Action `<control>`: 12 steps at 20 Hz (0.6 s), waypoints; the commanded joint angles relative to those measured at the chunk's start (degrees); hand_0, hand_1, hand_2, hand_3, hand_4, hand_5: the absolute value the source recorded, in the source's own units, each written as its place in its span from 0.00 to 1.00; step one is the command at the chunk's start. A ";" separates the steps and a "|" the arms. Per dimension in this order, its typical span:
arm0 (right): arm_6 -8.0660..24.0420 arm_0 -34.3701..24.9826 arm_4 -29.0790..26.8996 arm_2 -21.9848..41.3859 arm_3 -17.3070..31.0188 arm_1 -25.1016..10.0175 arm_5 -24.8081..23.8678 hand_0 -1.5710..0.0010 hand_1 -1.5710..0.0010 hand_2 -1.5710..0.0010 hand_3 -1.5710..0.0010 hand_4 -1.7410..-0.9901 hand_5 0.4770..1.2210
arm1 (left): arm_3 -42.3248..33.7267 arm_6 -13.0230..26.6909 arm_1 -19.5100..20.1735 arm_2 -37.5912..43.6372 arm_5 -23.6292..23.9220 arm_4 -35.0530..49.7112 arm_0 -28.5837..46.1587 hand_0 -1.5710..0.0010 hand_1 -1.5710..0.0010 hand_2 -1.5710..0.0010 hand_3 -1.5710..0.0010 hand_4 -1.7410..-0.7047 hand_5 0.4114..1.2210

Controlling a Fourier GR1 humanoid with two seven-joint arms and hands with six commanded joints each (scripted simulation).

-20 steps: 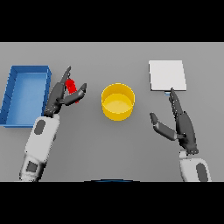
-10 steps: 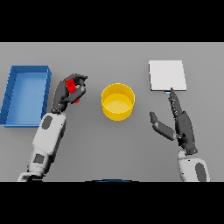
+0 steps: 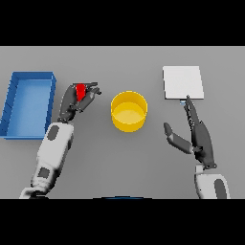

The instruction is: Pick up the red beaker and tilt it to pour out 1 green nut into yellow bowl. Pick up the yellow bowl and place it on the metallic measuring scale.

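Since the earlier frame, the red beaker (image 3: 81,90) has barely moved, gripped by the curled fingers of the left hand (image 3: 74,101); the yellow bowl lies just to its right.

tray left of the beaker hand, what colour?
Blue. The open tray sits at the table's left edge, beside the left hand; head view shows it.

The flat grey desk (image 3: 119,162) looks matt and smooth, the round yellow bowl (image 3: 129,111) and the rectangular blue tray (image 3: 28,103) look like smooth plain plastic, the small red beaker (image 3: 81,90) is evenly coloured, and the square pale metallic scale (image 3: 183,82) appears dull, not shiny.
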 commanded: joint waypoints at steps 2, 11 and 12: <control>1.01 -0.32 0.20 0.07 0.19 -0.14 0.08 1.00 1.00 1.00 1.00 0.66 0.22 | -2.50 0.33 0.12 1.04 -2.31 3.00 0.07 0.04 0.04 0.04 0.06 0.08 0.91; -2.48 -0.40 2.57 0.42 1.06 -0.46 -1.27 1.00 1.00 1.00 1.00 0.69 0.24 | -11.40 6.36 3.76 -3.32 -4.60 2.53 -0.17 0.01 0.01 0.01 0.01 0.02 0.89; -1.93 -0.68 3.07 0.42 1.57 -0.46 -1.61 1.00 1.00 1.00 1.00 0.69 0.25 | -11.33 6.83 4.29 -3.72 -4.74 2.13 -0.48 0.01 0.01 0.01 0.01 0.02 0.89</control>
